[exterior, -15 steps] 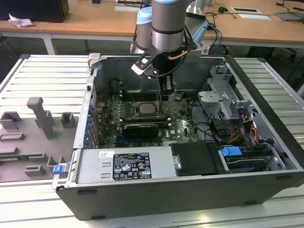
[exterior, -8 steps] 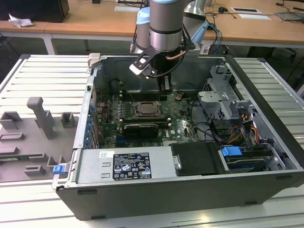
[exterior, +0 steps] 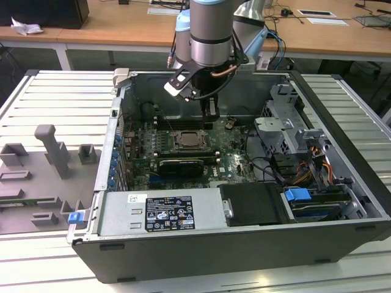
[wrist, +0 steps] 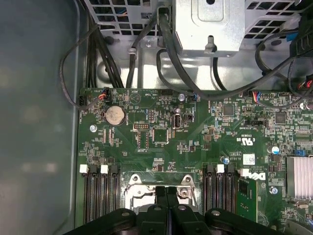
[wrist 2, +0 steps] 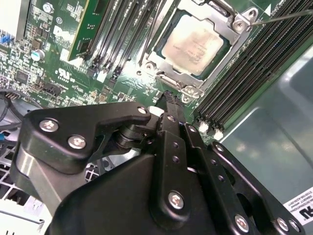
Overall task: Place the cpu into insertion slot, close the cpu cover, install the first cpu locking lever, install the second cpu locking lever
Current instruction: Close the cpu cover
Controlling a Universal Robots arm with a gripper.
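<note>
**Chip seated in its slot, hand pressed together just beside it**

The arm reaches down into an open computer case [exterior: 214,259] that lies on a ribbed surface [exterior: 36,97]. The hand [exterior: 209,113] hangs over the green circuit board [wrist: 146,161], on the far side of the slot in the exterior view.

In both wrist views the hand's [wrist 2: 168,98] two black fingers [wrist: 161,196] are pressed together with nothing between them. The tips are close to the slot's edge; whether they touch it cannot be told.

The chip [wrist 2: 193,44] lies flat inside the slot [wrist 2: 162,79], its pale metal top facing up. The silver cover [wrist 2: 222,63] is down around it, and the chip shows through the cover's square opening. In the exterior view the chip [exterior: 190,140] sits near the middle of the board.

A thin metal lever [wrist 2: 283,15] runs from one corner of the cover out over the long black memory slots [wrist 2: 254,63]. Whether it is latched cannot be told.

Grey moulded holders [exterior: 55,152] stand on the surface at the exterior view's left.
</note>
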